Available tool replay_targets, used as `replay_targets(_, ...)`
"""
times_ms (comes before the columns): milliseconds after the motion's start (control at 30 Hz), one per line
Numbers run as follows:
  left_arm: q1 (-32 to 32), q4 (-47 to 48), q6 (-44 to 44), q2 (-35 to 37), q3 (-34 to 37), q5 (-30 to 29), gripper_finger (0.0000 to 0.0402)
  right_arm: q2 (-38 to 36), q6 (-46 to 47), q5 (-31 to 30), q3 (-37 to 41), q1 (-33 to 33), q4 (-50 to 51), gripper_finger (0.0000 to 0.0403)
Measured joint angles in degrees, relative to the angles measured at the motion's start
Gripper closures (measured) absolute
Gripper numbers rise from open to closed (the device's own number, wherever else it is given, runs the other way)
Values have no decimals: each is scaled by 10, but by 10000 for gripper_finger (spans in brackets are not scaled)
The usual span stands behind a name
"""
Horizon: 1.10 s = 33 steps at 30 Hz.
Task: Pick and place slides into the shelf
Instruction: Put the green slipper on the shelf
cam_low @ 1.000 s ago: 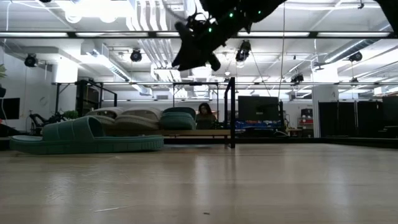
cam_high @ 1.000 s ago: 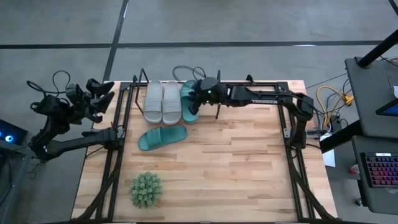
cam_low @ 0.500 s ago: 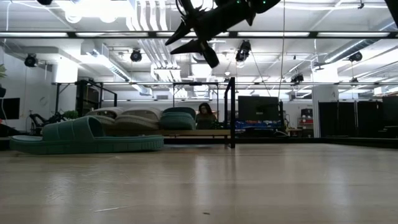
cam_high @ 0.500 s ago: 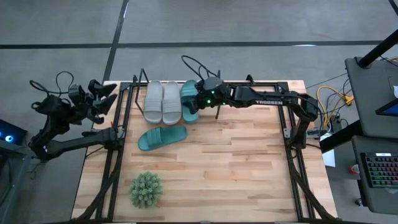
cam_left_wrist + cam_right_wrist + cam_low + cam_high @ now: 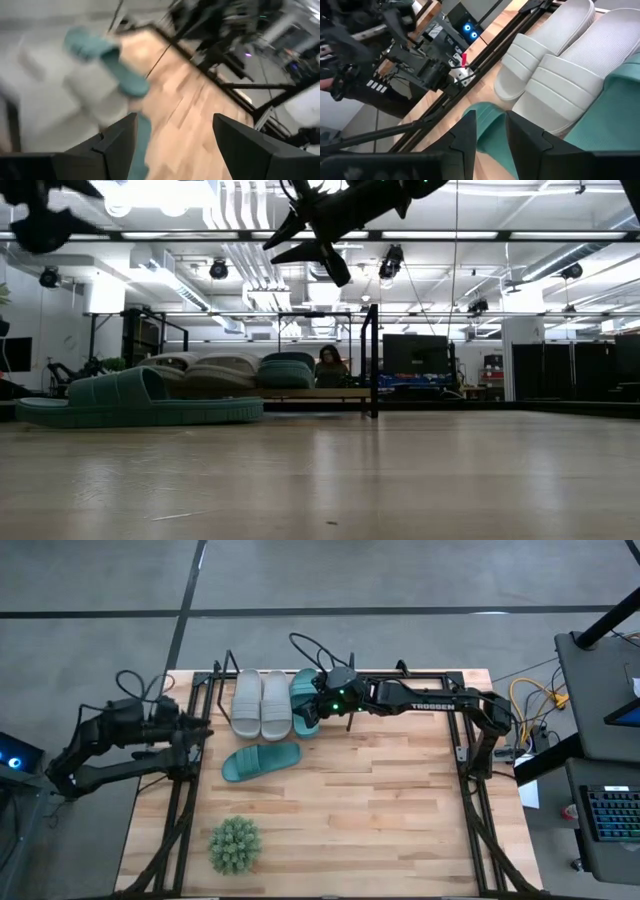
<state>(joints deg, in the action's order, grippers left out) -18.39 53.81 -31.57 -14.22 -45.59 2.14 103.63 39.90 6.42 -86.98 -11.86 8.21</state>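
Left wrist view is smeared by motion: a teal slide [image 5: 107, 62] and pale grey shapes show past the left gripper's [image 5: 172, 145] two dark fingers [image 5: 120, 142], which stand wide apart with nothing between them. In the low view the shelf [image 5: 372, 360] is mostly masked by the slides on it, and the left arm is cut off at the top edge.

From above, two grey slides [image 5: 260, 703] and a teal one [image 5: 303, 700] sit side by side in the shelf [image 5: 222, 675] at about 11 o'clock on the table [image 5: 400, 810]. The loose teal slide [image 5: 261, 761] lies on the boards at 9 o'clock of centre, with the spiky plant [image 5: 235, 844] toward 7 o'clock.

The right gripper [image 5: 322, 703] hovers above the shelved teal slide, fingers [image 5: 470, 135] narrowly parted and empty.

Since a second ago the left arm has turned and lowered at the table's 9 o'clock edge, while the right gripper has lifted off the shelved slide and narrowed.
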Motion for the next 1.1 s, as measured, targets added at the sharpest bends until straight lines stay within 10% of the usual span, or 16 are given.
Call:
replay_targets(333,0,134,-326,-11,53,-12,158,0,-14,-3,0,0,0,311)
replay_targets(1100,2,-103,-443,-157,54,57,158,-4,-69,20,0,2,30,321)
